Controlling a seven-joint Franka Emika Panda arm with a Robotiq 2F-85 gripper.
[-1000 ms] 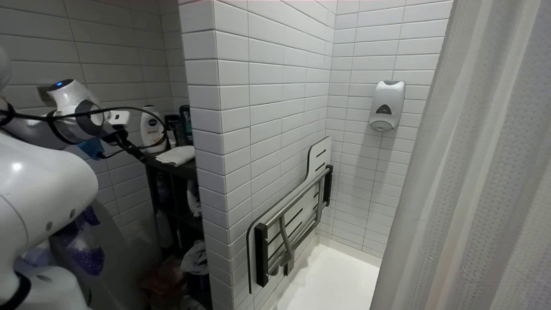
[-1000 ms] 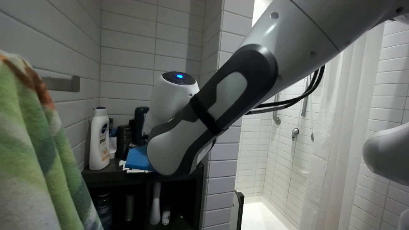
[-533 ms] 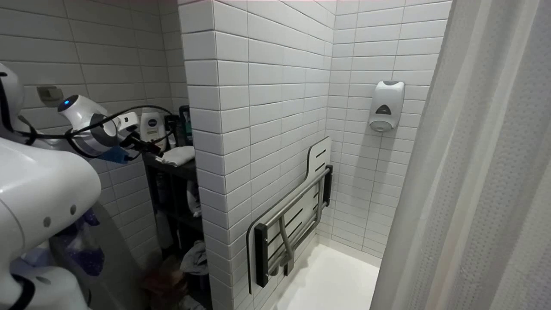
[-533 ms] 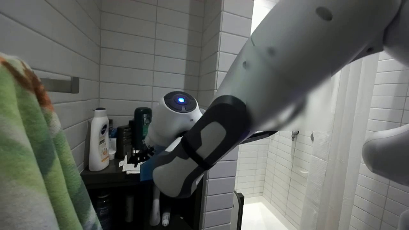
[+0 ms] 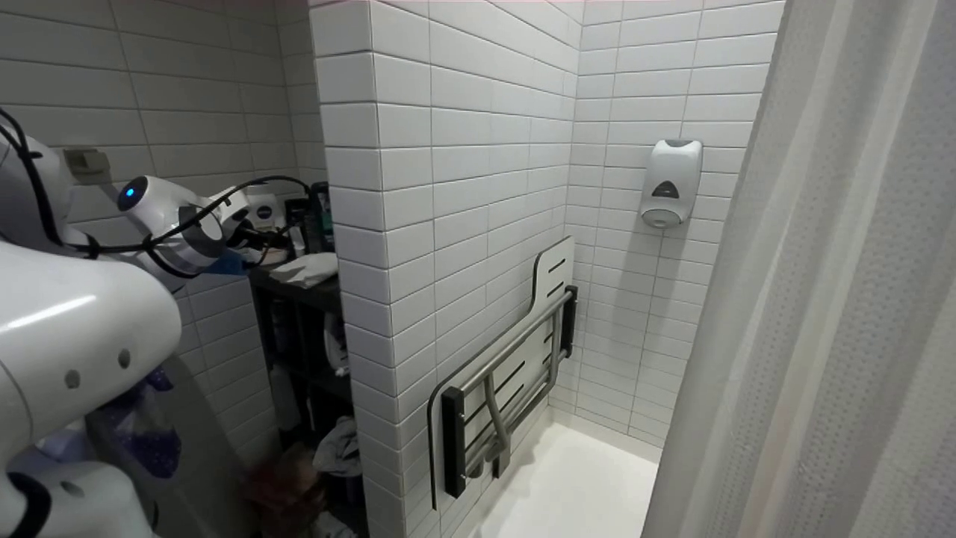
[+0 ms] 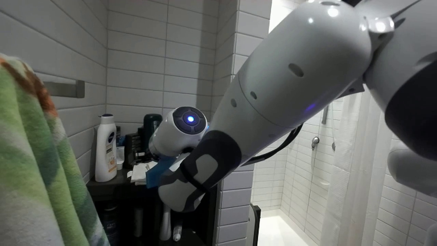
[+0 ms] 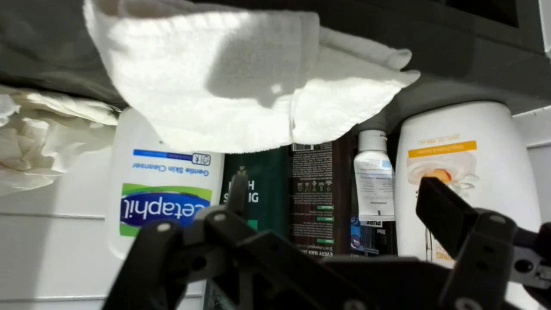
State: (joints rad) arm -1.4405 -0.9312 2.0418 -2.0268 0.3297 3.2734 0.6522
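The gripper (image 7: 342, 204) stands spread wide with nothing gripped, over the top of the black shelf unit (image 6: 112, 190) and facing the bottles there. One fingertip (image 7: 445, 213) overlaps the white Nivea bottle (image 7: 499, 185) in the wrist view; whether it touches cannot be told. A sideways swing could topple that bottle, which is tall and slim. Squeezing from this pose might catch the small white tube (image 7: 374, 185) together with the Every Man Jack shampoo bottle (image 7: 314, 193), since both sit within the span. The dark green bottle (image 7: 269, 189), behind the opposite fingertip, and the Cetaphil cleanser bottle (image 7: 165, 202) beside it could be bumped, because the spacing leaves little room to pass. The folded white cloth (image 7: 185, 103) lies on the shelf top in front of the bottles, near the edge; a low pass could drag it off. Farther out, the black cable (image 5: 149, 242) looping along the arm (image 6: 266, 89) could snag on the tiled partition (image 5: 407, 261) if pulled sideways.
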